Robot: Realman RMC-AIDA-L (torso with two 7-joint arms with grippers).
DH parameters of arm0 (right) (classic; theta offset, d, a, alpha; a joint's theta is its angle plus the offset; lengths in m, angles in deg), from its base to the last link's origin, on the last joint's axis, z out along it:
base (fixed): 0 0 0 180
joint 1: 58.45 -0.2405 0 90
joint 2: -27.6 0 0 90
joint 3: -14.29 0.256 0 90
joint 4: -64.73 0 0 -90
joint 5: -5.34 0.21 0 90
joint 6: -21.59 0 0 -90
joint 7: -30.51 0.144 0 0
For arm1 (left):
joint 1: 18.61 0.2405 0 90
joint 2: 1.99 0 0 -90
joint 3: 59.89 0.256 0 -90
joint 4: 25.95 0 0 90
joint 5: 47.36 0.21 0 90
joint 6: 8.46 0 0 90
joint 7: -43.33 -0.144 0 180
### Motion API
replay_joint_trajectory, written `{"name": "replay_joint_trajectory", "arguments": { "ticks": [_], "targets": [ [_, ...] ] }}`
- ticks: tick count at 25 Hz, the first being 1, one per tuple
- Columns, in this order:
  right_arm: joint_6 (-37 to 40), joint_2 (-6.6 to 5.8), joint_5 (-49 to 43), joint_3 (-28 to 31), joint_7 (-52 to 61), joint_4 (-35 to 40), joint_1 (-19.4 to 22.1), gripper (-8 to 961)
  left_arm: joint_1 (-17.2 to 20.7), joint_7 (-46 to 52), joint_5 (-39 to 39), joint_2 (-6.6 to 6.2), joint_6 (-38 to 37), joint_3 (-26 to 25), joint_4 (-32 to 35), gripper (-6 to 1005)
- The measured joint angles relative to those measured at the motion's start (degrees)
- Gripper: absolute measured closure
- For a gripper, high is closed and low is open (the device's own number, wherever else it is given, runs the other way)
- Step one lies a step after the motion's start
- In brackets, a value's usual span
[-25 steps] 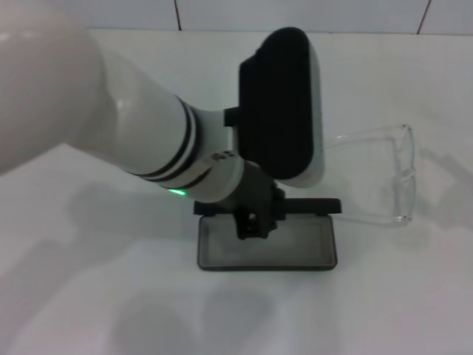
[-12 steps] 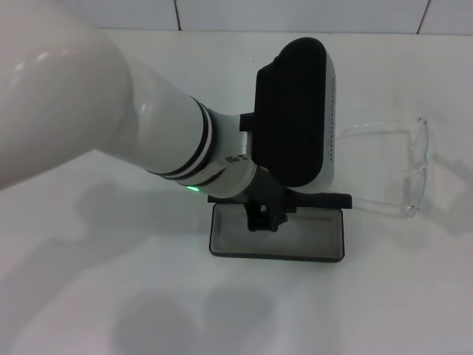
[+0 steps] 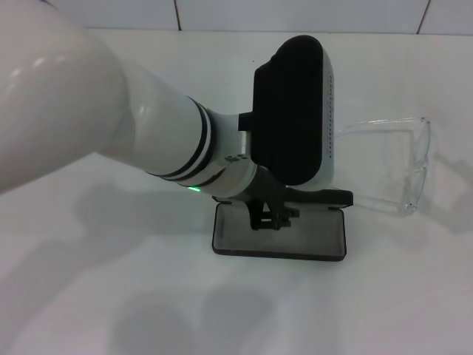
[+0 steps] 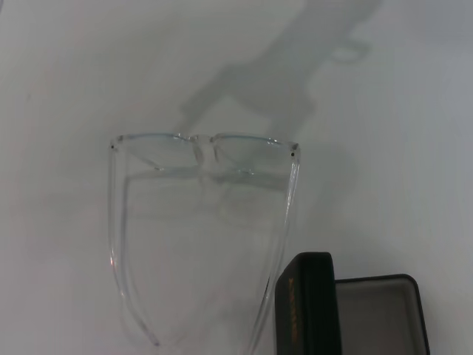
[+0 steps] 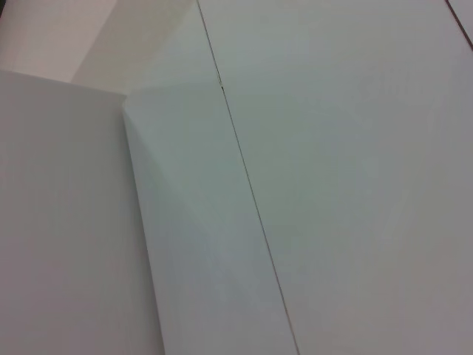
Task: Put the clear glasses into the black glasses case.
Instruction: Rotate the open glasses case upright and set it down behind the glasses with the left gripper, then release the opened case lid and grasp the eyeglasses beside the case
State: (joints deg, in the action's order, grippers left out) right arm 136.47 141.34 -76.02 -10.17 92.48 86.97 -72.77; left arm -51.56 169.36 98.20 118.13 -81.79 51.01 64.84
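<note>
Glasses: clear glasses (image 3: 392, 174) on the white table (image 3: 111, 296), arms open, just beside the case's right end, not yet in it.
Case: black glasses case (image 3: 281, 237) open flat, grey lining up; shifted rightward along with the glasses since a second ago.
Left gripper (image 3: 270, 216): down at the case's rear edge, moved right with it; fingers slightly open.
Hidden: case's back edge and hinge behind the arm; lenses nearly lost against white.
Right gripper: out of sight.

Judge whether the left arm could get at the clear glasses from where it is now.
Probably yes: the left gripper hangs over the open black glasses case, and the clear glasses lie uncovered on the table right beside it.
</note>
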Motion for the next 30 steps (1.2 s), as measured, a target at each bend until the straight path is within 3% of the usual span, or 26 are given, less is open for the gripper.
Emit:
{"name": "replay_joint_trajectory", "arguments": {
  "ticks": [2,7,12,13,17,20,23,25,30],
  "targets": [
    [0.0,0.0,0.0,0.0,0.0,0.0,0.0,117,0.0,0.0,0.0,-0.04,0.0,0.0,0.1,749],
    [-0.6,-0.06,-0.5,-0.3,0.4,0.0,-0.2,123,0.6,0.2,-0.3,0.03,-0.3,-0.3,2.1,559],
    [-5.2,-0.49,-1.5,-1.2,8.9,3.5,-1.3,130,2.4,0.4,-4.2,-0.05,-0.6,-2.1,7.8,559],
    [-7.1,-0.6,-2.7,-1.8,11.9,5.5,-1.7,131,4.0,0.5,-8.9,-0.11,-0.7,-4.6,11.8,559],
    [-14.5,-0.39,-11.7,-5.8,28.5,18.0,-3.3,136,6.4,0.1,-16.3,-0.14,-0.8,-9.2,15.2,558],
    [-20.7,1.18,-22.9,-11.9,44.4,33.7,-4.1,140,8.5,-1.5,-22.3,-0.26,-0.7,-12.8,15.7,558],
    [-23.6,1.59,-34.3,-19.8,58.9,47.5,-5.2,144,10.8,-3.6,-25.5,-0.32,-0.7,-14.7,15.4,558],
    [-22.7,1.32,-42.6,-25.2,69.7,57.1,-7.1,147,13.0,-5.4,-26.5,-0.33,-0.8,-15.1,15.4,560],
    [-13.3,1.28,-59.6,-28.6,84.6,68.3,-15.6,147,16.3,-9.2,-26.8,-0.23,-0.8,-14.6,15.4,565]
  ]
}}
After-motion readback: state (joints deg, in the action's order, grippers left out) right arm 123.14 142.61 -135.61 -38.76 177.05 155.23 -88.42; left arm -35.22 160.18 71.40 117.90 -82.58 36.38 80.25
